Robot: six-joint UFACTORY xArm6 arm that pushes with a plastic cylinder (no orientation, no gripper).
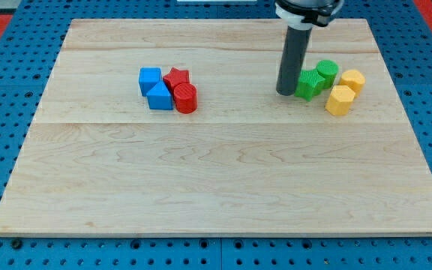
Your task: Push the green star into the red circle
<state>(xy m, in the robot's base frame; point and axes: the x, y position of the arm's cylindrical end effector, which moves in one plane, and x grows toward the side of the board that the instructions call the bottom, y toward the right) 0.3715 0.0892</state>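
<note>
The green star (308, 83) lies at the view's upper right, touching a green circle (326, 72) just above and right of it. The red circle (185, 98) stands left of centre, in a cluster with a red star (176, 78), a blue cube (150, 79) and a blue triangle (160, 97). My tip (286, 92) rests on the board right at the green star's left side, touching or nearly touching it. The red circle is far to the left of my tip.
Two yellow blocks, a hexagon (352, 80) and another (340, 100), sit just right of the green pair. The wooden board (216, 187) lies on a blue pegboard; its right edge is close beyond the yellow blocks.
</note>
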